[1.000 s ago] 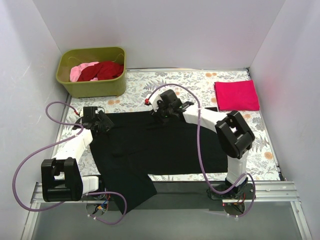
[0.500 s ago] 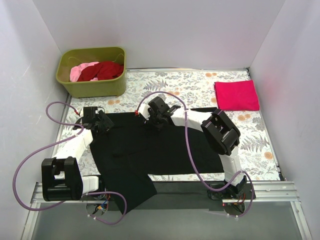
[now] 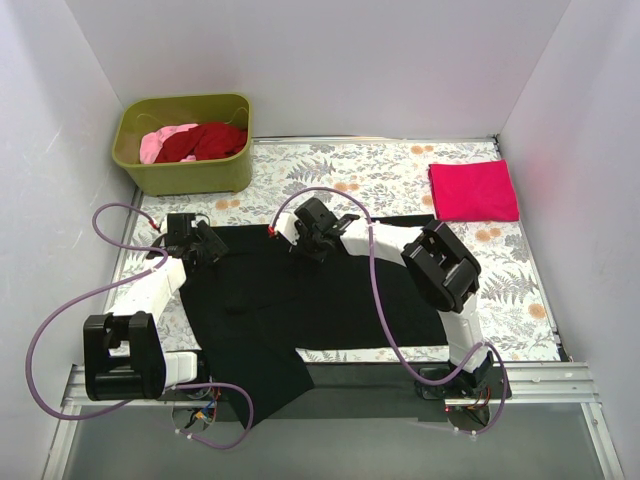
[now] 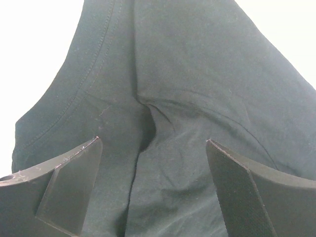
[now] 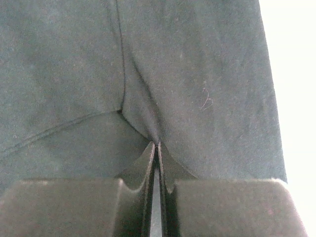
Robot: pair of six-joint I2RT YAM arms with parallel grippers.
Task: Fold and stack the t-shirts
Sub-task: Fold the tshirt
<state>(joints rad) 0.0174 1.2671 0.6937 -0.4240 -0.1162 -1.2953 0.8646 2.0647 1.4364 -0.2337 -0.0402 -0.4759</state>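
Only the magenta-pink cotton t-shirt (image 3: pixel 473 190) is folded; the black cotton t-shirt (image 3: pixel 330 295) is gripped by the right pincer (image 5: pixel 157 144), the left pincer (image 4: pixel 153 140) released.

Three plain white walls box in the workspace: back wall (image 3: pixel 330 60), left wall (image 3: pixel 50 200), right wall (image 3: pixel 590 200). All are bare and matte, meeting in straight corners. No window in view. Light is even and diffuse, with soft shadows only.

A floral cloth (image 3: pixel 350 165) lies flat from wall to wall, grey leaves and orange blooms on a pale ground. A metal rail (image 3: pixel 560 380) runs along the cloth's near edge. Below the rail is a dull grey surface (image 3: pixel 350 450); floor or shelf, cannot tell.
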